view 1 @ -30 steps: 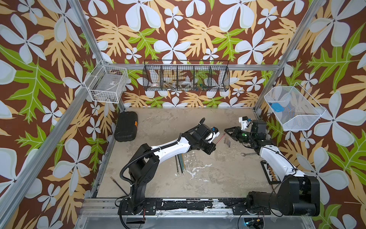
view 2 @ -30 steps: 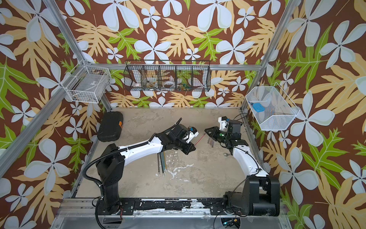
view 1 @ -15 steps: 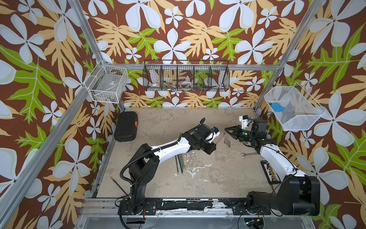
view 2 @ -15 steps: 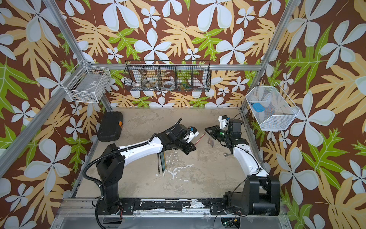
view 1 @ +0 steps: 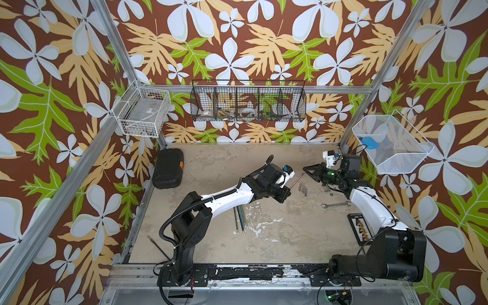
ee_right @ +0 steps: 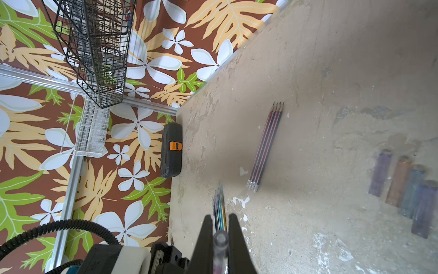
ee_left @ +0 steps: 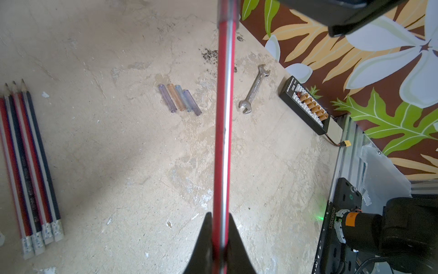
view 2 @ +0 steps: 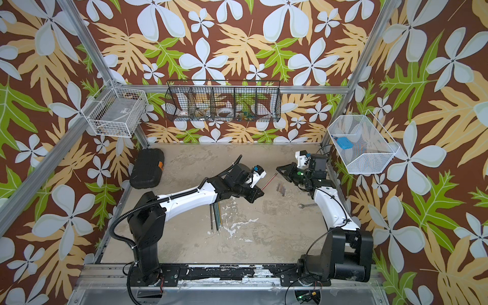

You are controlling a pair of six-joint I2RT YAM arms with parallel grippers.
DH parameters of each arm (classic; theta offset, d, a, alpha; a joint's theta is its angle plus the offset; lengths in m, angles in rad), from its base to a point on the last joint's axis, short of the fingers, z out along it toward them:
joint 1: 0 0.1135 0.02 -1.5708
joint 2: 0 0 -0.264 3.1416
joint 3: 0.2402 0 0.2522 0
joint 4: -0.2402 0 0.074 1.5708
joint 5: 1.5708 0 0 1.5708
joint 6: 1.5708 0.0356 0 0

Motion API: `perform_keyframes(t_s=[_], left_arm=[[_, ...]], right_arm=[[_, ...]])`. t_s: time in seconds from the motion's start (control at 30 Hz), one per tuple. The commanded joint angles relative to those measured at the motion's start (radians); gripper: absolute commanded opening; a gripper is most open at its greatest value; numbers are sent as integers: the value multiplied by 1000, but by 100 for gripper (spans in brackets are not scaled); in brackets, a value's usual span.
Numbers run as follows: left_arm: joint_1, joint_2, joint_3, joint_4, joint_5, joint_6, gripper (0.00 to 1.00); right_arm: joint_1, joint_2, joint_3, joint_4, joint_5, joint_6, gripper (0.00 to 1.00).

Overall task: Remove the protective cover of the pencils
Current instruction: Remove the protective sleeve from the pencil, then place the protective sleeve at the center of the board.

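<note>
While left claw clamps the red pencil, right claw has pinched its cap.

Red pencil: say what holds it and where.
The left claw grips the red pencil by its shaft; the right claw pinches the clear cover at its tip.

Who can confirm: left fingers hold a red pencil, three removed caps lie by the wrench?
Four caps, not three, lie by the wrench; the left wrist view shows them. The left fingers do hold the red pencil.
</note>
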Motion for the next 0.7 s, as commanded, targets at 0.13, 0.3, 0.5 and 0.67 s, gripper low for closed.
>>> perform_keyframes(t_s=[0.13,0.3,0.5,0.67], left_arm=[[-2,-15,0,-100,10,17,0],[-2,-10,2,-105,9,17,0],[-1,-12,7,-111,-9,21,0],[-2,-10,8,-112,-2,23,0]], right_arm=[[-33,4,9,45,225,-44,0],[-52,8,28,55,245,-24,0],[-53,52,33,-47,417,-63,0],[-51,156,-48,-80,504,-94,0]])
